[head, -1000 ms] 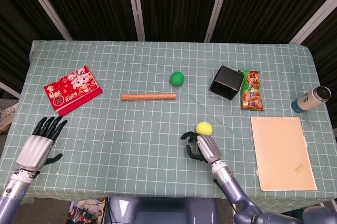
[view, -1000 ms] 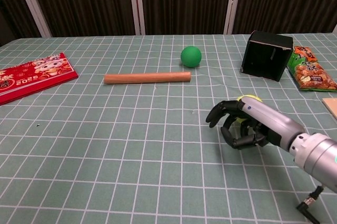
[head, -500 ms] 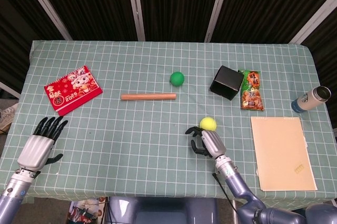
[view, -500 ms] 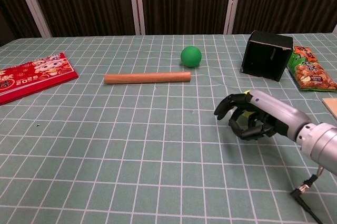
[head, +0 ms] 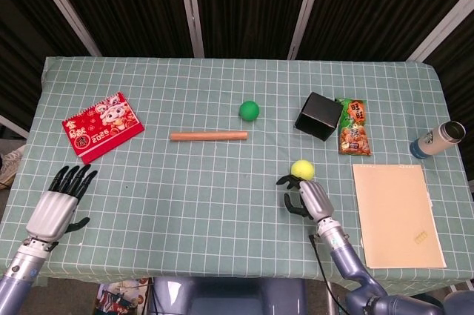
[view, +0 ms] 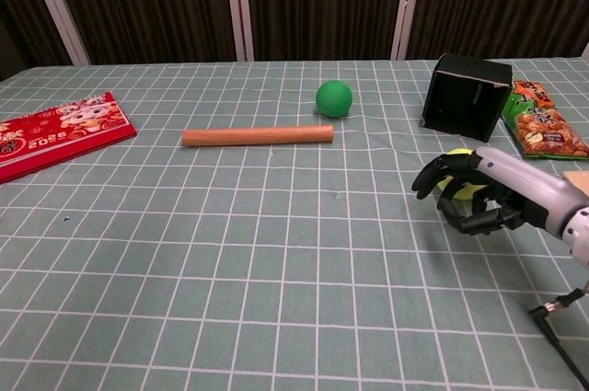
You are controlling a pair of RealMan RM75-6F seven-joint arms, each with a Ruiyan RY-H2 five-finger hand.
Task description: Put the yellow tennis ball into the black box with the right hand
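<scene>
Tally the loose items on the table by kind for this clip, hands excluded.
Balls: 2, yellow tennis ball and green ball
Black box: 1
Wooden rod: 1
Red calendar: 1
Snack bag: 1
Bottle: 1
Board: 1
Total: 8

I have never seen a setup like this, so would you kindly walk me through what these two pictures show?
This is a two-armed robot with human-like hands, at a table with a green checked cloth. One picture looks down from its head; the other looks forward from its chest. The right hand curls its fingers against the near side of the yellow tennis ball, not gripping it. The left hand rests open at the table's edge, holding nothing. On the cloth lie a black box, a green ball, a wooden rod, a red calendar, a snack bag, a bottle and a tan board.
</scene>
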